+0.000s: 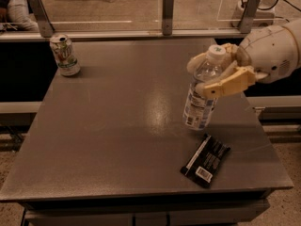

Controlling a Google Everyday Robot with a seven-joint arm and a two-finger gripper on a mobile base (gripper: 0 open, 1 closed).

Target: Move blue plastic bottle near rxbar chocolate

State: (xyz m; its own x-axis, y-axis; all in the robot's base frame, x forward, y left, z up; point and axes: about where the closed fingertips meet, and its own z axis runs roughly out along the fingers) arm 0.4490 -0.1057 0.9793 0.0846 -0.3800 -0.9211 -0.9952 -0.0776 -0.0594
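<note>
The blue plastic bottle [200,103] is a clear bottle with a white cap and a pale label. It hangs slightly tilted, above the right part of the table. My gripper [212,74] comes in from the right and is around the bottle's upper part, one cream finger [228,81] across its front. The rxbar chocolate [205,160] lies flat near the table's front right, a black wrapper with a white stripe and barcode patch. The bottle's base hovers just behind and to the left of the bar.
A green-and-white soda can [64,55] stands at the table's back left corner. The grey table [108,140] ends close in front of the bar, and farther off to its right. A glass barrier with metal posts [168,12] runs along the back.
</note>
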